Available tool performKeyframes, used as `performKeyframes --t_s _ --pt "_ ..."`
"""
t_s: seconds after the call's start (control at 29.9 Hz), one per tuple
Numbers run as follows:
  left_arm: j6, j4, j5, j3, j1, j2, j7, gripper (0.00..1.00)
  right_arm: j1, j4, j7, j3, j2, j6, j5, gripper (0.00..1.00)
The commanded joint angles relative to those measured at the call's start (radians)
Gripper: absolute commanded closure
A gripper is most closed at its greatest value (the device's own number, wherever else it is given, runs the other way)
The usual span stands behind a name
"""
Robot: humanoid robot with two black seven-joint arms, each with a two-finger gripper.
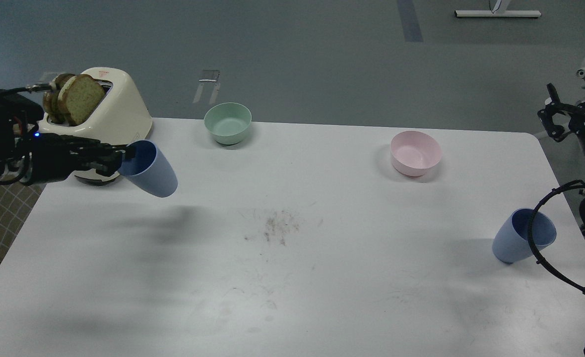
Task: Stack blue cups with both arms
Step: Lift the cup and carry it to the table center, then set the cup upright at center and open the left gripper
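at the right edge of the frame the right pincer (552,116), its fingers open, left pincer (116,157) gripping tilted blue cup (151,171)

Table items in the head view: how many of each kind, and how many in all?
Blue cups: 2, one held off the table by the left end effector, one standing at the right
Bowls: 2, green and pink
Toaster: 1, with bread in it
Total: 5
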Motion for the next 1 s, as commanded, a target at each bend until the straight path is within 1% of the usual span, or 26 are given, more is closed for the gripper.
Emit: performKeyframes --t_s 0.0,0.07,0.1,0.13,0.2,0.3,0.4,0.63,0.7,0.77,0.97 --pt "-0.079 -0.007 0.096 0.004 -0.12 -0.164 0.001 1.0 -0.064 0.025 0.0 0.037 -0.025 0.0 0.023 0.0" --pt "-0.079 -0.007 0.119 0.013 -0.144 -0.227 0.001 1.0 -0.073 0.029 0.0 0.037 -0.041 0.0 0.039 0.0" --pt "-0.079 -0.006 0.142 0.035 -0.176 -0.288 0.003 1.0 -0.076 0.029 -0.002 0.037 -0.05 0.0 0.054 0.0" --pt "-0.079 -0.003 0.156 0.05 -0.191 -0.319 0.003 1.0 -0.076 0.029 0.0 0.037 -0.053 0.0 0.062 0.0" --pt "-0.079 0.01 0.202 0.146 -0.243 -0.411 0.026 1.0 -0.082 0.031 0.0 0.039 -0.07 0.0 0.074 0.0" --pt "-0.079 0.031 0.219 0.222 -0.272 -0.465 0.044 1.0 -0.082 0.031 -0.002 0.042 -0.082 0.0 0.085 0.0" --pt "-0.079 0.042 0.253 0.268 -0.276 -0.508 0.061 1.0 -0.084 0.029 -0.002 0.053 -0.089 0.0 0.088 0.0" --pt "-0.079 0.111 0.293 0.289 -0.265 -0.581 0.07 1.0 -0.096 0.031 -0.002 0.054 -0.088 0.0 0.091 0.0" --pt "-0.079 0.131 0.293 0.297 -0.263 -0.601 0.084 1.0 -0.096 0.031 0.0 0.054 -0.087 0.0 0.091 0.0" --pt "-0.079 0.142 0.293 0.305 -0.262 -0.614 0.095 1.0 -0.096 0.031 -0.002 0.054 -0.089 0.0 0.09 0.0" --pt "-0.079 0.142 0.293 0.311 -0.248 -0.618 0.098 1.0 -0.098 0.031 -0.002 0.054 -0.089 0.0 0.09 0.0"
